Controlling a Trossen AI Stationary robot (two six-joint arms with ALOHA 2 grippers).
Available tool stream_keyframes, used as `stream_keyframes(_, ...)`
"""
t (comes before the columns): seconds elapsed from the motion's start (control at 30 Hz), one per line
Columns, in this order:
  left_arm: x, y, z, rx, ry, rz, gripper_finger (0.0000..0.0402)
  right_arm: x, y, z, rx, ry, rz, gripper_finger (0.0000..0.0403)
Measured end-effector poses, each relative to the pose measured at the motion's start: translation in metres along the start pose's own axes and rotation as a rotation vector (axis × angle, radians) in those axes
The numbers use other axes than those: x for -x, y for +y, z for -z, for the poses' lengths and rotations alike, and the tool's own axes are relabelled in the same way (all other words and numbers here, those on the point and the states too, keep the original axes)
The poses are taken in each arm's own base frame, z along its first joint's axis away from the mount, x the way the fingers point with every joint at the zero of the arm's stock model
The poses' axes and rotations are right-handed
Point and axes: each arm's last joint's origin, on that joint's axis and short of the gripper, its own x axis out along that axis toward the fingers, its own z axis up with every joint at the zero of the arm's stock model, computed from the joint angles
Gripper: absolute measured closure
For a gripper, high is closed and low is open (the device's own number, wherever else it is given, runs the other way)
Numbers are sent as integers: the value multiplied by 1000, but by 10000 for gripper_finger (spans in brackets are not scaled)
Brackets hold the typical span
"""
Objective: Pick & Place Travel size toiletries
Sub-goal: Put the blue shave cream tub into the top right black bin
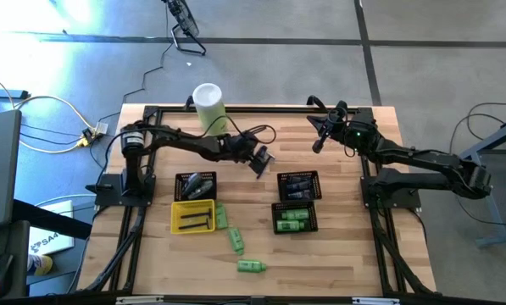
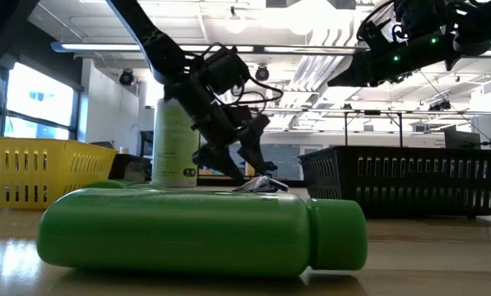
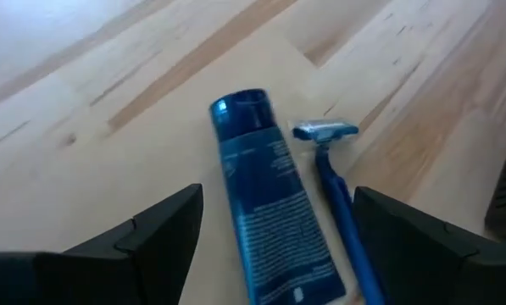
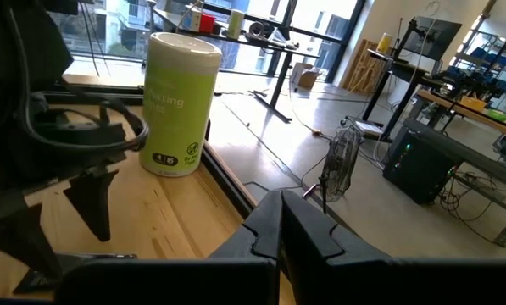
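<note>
Nearest the low camera, a green bottle (image 2: 204,230) lies on its side on the surface (image 1: 337,254). Beyond it, the left gripper (image 1: 261,161) hangs with jaws wide over a blue tube (image 3: 269,212) and blue razor (image 3: 337,195) lying side by side. Farther off, the right gripper (image 1: 318,144) waits raised, jaws closed, empty.

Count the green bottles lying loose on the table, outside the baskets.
3: one beside the yellow tray, one below it, one nearest the front edge. Others may be hidden.
</note>
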Motion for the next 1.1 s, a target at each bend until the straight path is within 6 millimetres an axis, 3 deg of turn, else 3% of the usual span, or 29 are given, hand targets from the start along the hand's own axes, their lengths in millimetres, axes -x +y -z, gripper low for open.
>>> stream_keyframes(0.43, -21, 5, 12, 6, -13, -70, 100, 0, 0, 0, 0, 0, 0, 400)
stream_keyframes(0.83, -22, 11, 15, -123, -37, -233, 100, 0, 0, 0, 0, 0, 0, 400)
stream_keyframes(1.1, -22, 12, 15, -133, -25, -207, 100, 0, 0, 0, 0, 0, 0, 400)
